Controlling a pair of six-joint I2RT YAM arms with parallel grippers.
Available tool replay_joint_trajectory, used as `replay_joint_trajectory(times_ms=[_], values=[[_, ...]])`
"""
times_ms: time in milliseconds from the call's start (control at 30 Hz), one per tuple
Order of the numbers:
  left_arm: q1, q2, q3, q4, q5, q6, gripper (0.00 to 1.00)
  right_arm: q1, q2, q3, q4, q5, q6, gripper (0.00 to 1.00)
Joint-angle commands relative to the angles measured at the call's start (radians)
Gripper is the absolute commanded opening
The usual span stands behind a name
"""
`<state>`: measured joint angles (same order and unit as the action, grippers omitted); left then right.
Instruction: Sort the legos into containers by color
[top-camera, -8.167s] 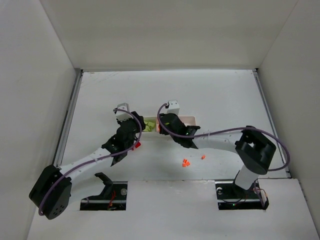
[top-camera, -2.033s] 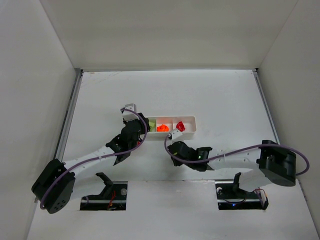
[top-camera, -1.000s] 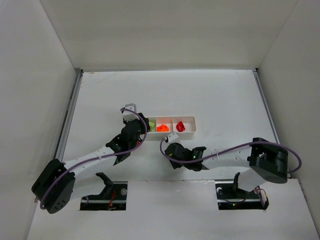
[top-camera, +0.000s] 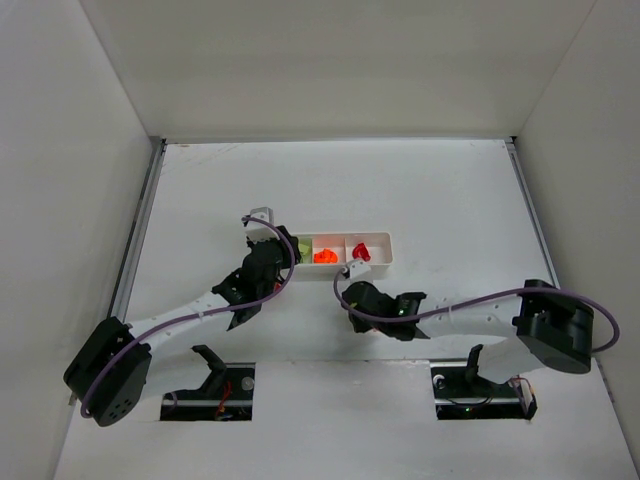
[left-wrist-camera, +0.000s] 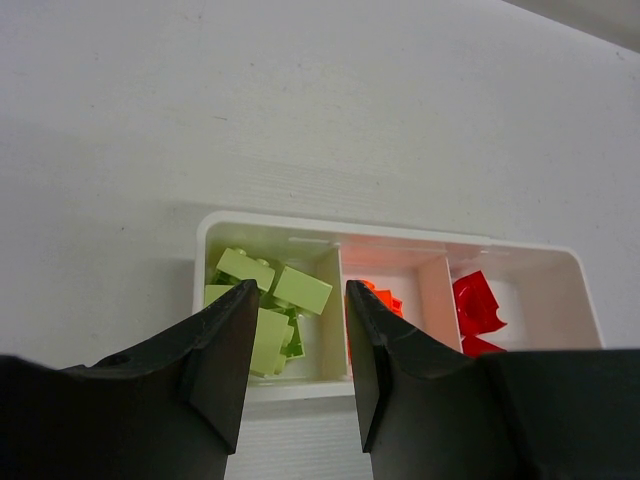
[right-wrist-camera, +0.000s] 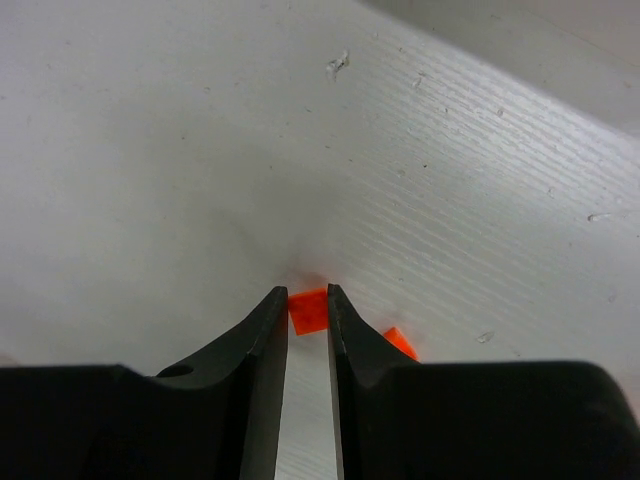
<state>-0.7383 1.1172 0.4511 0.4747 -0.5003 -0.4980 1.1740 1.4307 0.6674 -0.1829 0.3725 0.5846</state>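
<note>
The white tray (top-camera: 385, 262) has three compartments: yellow-green legos (left-wrist-camera: 270, 300) on the left, orange legos (left-wrist-camera: 382, 298) in the middle, red legos (left-wrist-camera: 475, 305) on the right. My left gripper (left-wrist-camera: 297, 310) is open and empty, hovering at the tray's near left corner (top-camera: 280, 262). My right gripper (right-wrist-camera: 308, 298) is shut on an orange lego (right-wrist-camera: 308, 311), pinched at the very fingertips, low at the table surface in front of the tray (top-camera: 358, 296). A second orange lego (right-wrist-camera: 400, 343) lies just beside its right finger.
White walls enclose the table on three sides. The right arm's link and purple cable (top-camera: 470, 300) stretch across the near table. The left arm (top-camera: 190, 315) angles up from the near left.
Eight seconds ago the right gripper was over the tray; it has since come down to the table in front. Over the last second it shifted slightly right. The left arm has held still.
</note>
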Motion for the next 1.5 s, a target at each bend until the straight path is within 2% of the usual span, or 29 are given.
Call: replay_joint_trajectory(times_ms=[0,300,433,700,867,1000,1100,1200,1267,1367,1467], values=[[0.006,-0.025,0.008,0.041,-0.003,-0.002,0.38,-0.003,-0.065,0.0,0.01,0.0,0.024,0.26],[0.006,-0.046,0.006,0.033,-0.007,0.007,0.38,-0.075,-0.108,0.142,0.048,-0.029,-0.068,0.26],[0.027,-0.085,-0.008,0.028,-0.014,0.01,0.38,-0.142,-0.044,0.25,0.082,-0.058,-0.133,0.26],[0.089,-0.157,-0.029,-0.005,0.005,0.001,0.38,-0.26,0.186,0.46,0.122,-0.063,-0.212,0.26],[0.075,-0.148,-0.019,-0.008,0.005,0.003,0.38,-0.29,0.247,0.489,0.146,-0.049,-0.204,0.34],[0.054,-0.131,-0.005,-0.015,0.002,0.001,0.37,-0.299,0.222,0.468,0.172,-0.049,-0.183,0.5],[0.027,-0.105,0.012,-0.018,-0.003,0.004,0.36,-0.303,0.168,0.419,0.186,-0.017,-0.166,0.52],[-0.029,-0.08,0.05,-0.045,0.005,0.007,0.34,-0.322,0.073,0.309,0.209,0.075,-0.115,0.47],[-0.1,-0.05,0.09,-0.094,0.006,0.004,0.33,-0.346,-0.019,0.2,0.223,0.138,-0.065,0.38],[-0.257,0.006,0.162,-0.198,-0.012,0.003,0.29,-0.398,-0.175,0.028,0.229,0.178,0.039,0.22],[-0.425,0.094,0.219,-0.266,-0.066,-0.011,0.29,-0.441,-0.336,-0.119,0.209,0.178,0.136,0.17]])
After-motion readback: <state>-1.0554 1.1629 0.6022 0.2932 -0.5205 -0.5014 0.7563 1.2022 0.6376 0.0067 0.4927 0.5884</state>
